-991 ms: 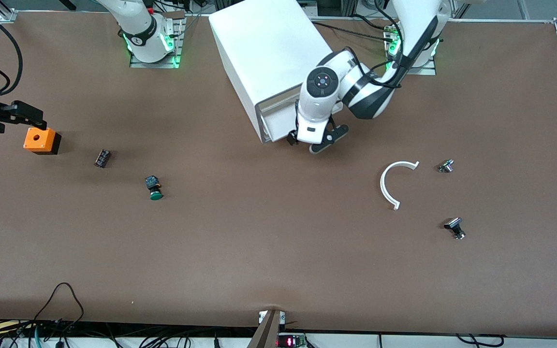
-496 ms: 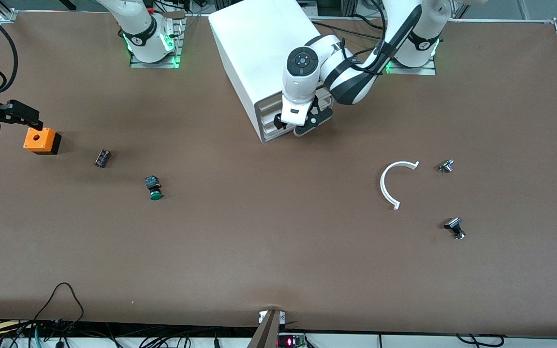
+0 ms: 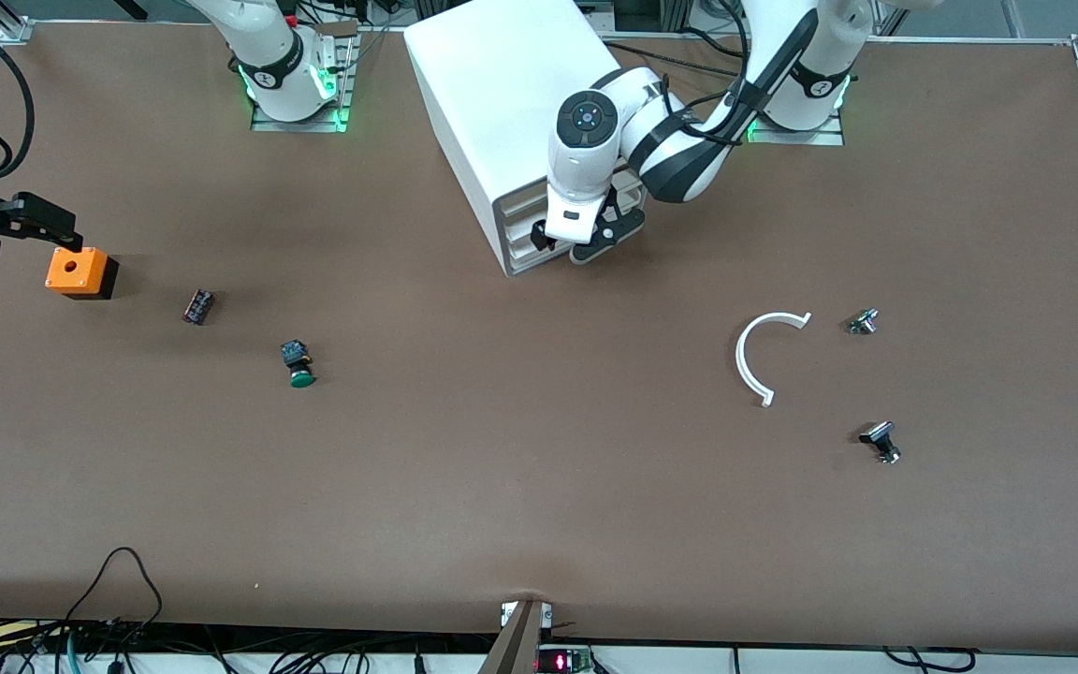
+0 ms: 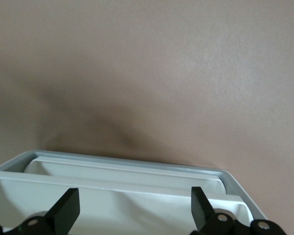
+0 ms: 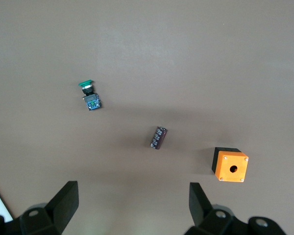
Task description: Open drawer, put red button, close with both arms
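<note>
The white cabinet [image 3: 511, 103] stands between the two bases. The drawer [image 3: 520, 229] sits level with the cabinet's front. My left gripper [image 3: 569, 245] is right at that front, open. In the left wrist view its fingers [image 4: 63, 211] straddle the drawer's white sloped lip [image 4: 137, 181] without clamping it. My right gripper [image 3: 52, 225] hovers open and empty at the right arm's end of the table, over the orange box [image 3: 80, 271]. The red button is out of view in every frame.
A green-capped button [image 3: 298, 365] and a dark striped cylinder [image 3: 198, 307] lie near the orange box [image 5: 230, 165]. Toward the left arm's end lie a white curved strip [image 3: 764, 356] and two small metal parts [image 3: 864, 321] [image 3: 881, 440].
My left gripper moved in toward the cabinet and the drawer, which stuck out a little, slid back in. It is moving now. The right gripper barely shifted.
</note>
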### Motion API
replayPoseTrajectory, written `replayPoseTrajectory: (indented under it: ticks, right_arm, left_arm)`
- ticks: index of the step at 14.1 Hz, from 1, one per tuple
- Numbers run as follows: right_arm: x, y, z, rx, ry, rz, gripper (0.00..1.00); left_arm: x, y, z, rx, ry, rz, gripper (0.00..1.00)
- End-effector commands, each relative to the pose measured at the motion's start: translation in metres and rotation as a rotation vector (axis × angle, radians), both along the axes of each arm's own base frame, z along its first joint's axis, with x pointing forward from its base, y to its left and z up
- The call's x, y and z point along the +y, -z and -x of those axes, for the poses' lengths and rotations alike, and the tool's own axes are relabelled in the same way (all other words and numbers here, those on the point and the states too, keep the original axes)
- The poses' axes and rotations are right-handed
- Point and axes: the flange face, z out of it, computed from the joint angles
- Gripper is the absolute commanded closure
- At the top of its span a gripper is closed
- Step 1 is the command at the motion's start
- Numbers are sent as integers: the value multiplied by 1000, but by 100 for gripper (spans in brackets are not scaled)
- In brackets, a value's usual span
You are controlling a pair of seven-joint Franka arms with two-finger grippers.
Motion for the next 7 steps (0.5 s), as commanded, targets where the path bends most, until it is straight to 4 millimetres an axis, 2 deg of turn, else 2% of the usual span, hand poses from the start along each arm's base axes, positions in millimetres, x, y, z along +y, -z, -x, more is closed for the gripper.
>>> replayPoseTrajectory:
  ticks: [1,3,5,7]
  right_arm:
    - [1,-5,6,-13,-5,1,0]
    - [1,-5,5,-21,-3,0,0]
    - [1,-8,3,-50,-6,4,0]
    - [0,-10,3,-57,-7,7,0]
  left_arm:
    - [42,-9,-36,-29,51,4,0]
    - [77,-13,-68,-40,86,21,0]
    - [107,-30,-99,-59,110,29,0]
    - [146,-54,-126,-96,138,32,0]
